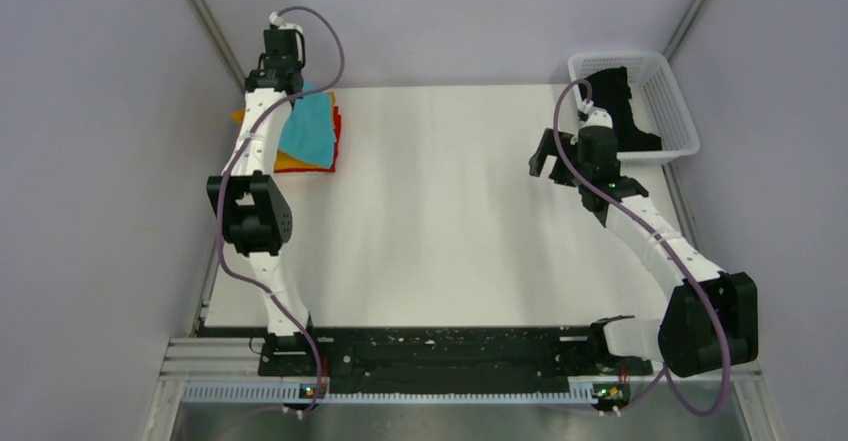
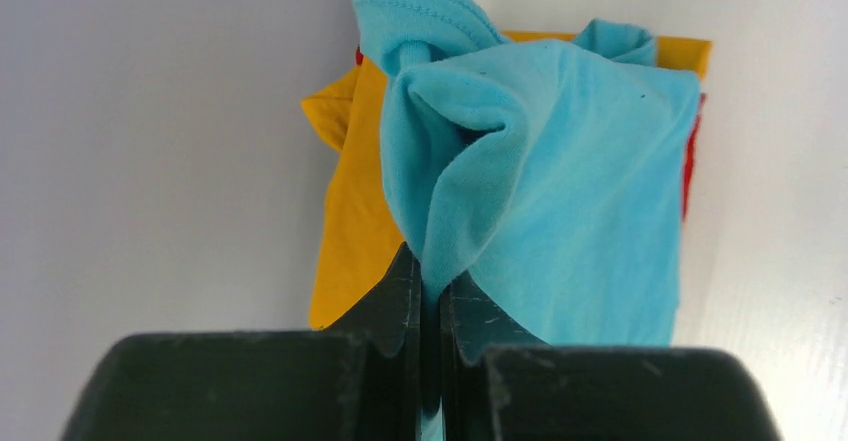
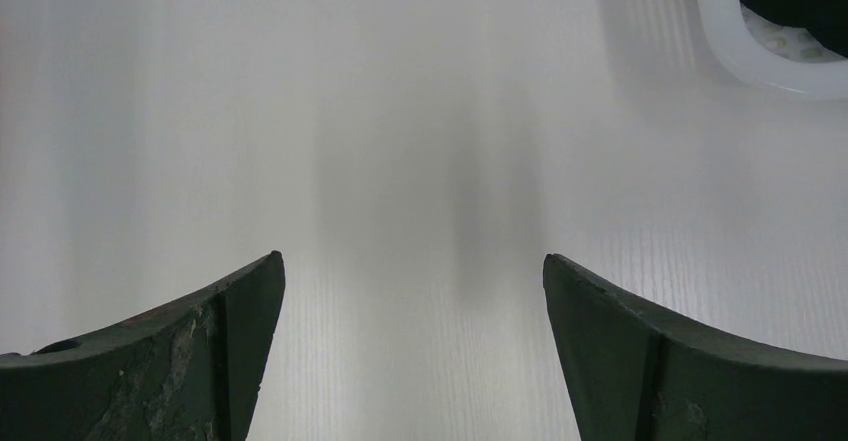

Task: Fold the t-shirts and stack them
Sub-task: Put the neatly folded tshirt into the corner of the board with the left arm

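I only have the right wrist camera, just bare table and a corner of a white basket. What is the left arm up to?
Observer: The left gripper is shut on a fold of the turquoise shirt, at the far left corner of the table.
Operator: Anything under that shirt?
Observer: An orange shirt, and a red shirt peeking out at the edge.
Operator: And the basket?
Observer: It holds a black shirt.
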{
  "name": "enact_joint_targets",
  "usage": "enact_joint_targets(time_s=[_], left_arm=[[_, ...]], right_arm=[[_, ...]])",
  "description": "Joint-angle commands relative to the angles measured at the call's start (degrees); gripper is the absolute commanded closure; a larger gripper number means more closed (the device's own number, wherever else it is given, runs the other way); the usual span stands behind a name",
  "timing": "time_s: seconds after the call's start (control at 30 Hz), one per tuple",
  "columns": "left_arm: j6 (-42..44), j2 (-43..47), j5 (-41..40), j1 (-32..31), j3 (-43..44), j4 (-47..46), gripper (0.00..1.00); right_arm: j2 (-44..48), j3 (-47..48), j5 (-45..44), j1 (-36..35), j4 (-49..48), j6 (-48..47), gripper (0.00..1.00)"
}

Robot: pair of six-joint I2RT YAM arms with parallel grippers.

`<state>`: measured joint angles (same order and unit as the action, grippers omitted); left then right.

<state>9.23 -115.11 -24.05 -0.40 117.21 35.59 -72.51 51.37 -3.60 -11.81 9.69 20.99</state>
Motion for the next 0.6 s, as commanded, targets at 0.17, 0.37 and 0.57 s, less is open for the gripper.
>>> enact_joint_targets(time_s=[0.17, 0.37, 0.57], left_arm=[[-3.1, -6.1, 3.2, 6.3, 3.1, -5.0, 1.0], [-2.8, -8.6, 2.3, 7.9, 3.2, -7.4, 1.0], [-4.2, -10.2, -1.4, 8.9, 3.7, -8.4, 0.44]], right_arm=[[-0.7, 1.8, -2.0, 0.4, -0.2, -0.9, 0.01], [-1.3, 2.0, -2.3, 0.5, 0.1, -0.9, 0.01], [-2.0, 2.6, -3.3, 0.4, 0.7, -1.1, 0.01]])
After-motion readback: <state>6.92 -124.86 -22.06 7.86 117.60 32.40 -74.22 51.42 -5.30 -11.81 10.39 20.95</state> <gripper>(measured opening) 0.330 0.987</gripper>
